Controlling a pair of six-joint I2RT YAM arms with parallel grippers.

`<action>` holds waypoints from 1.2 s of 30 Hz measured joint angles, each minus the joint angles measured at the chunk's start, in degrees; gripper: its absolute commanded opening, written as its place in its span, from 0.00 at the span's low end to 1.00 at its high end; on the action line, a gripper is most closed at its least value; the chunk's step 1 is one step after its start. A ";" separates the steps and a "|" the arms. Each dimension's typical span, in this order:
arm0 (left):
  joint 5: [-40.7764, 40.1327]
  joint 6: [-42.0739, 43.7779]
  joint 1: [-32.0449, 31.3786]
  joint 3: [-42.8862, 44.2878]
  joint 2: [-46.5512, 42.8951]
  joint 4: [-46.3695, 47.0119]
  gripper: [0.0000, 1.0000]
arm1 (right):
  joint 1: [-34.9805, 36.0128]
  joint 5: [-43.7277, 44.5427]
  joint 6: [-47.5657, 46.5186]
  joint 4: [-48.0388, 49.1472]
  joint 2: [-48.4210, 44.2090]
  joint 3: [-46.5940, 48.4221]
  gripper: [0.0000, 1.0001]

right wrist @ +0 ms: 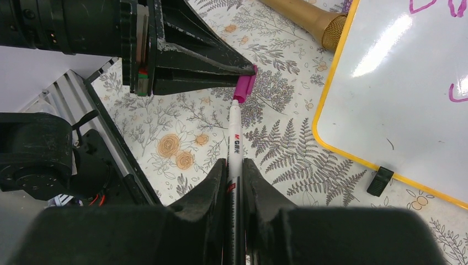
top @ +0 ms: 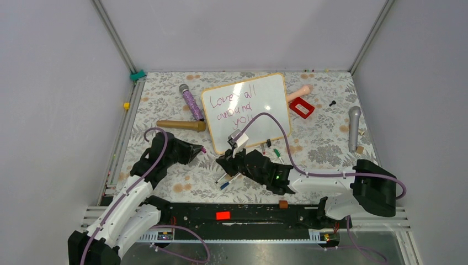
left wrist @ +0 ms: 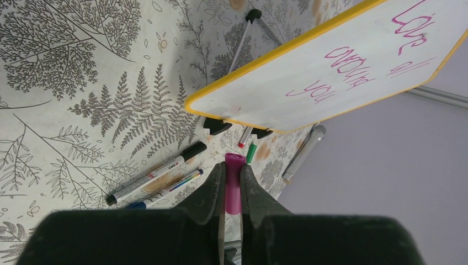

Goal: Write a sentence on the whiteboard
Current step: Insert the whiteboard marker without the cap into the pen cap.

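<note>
Whiteboard (top: 270,96) lies on the surface at upper centre of the top view. The sentence (top: 234,106) appears complete in three lines. Left hand (left wrist: 232,168) is clamped on the pink cap (left wrist: 233,185), and right hand (right wrist: 234,165) is clamped on the marker (right wrist: 235,138), nib at the cap mouth. Judged step: recapping. Align both axes, then press straight until seated.
</note>
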 measured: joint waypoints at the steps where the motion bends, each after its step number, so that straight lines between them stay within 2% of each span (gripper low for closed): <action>1: 0.09 -0.04 0.00 0.00 0.00 0.17 0.00 | 0.00 -0.02 -0.04 -0.02 0.15 0.07 0.00; 28: 2.60 -2.10 0.20 -2.34 -1.66 2.51 0.00 | 0.15 1.42 -0.68 -2.45 4.33 3.89 0.00; 36: 1.11 -7.82 -0.20 -6.99 -1.73 7.96 0.00 | 1.81 8.04 -3.10 -4.37 10.51 8.72 0.00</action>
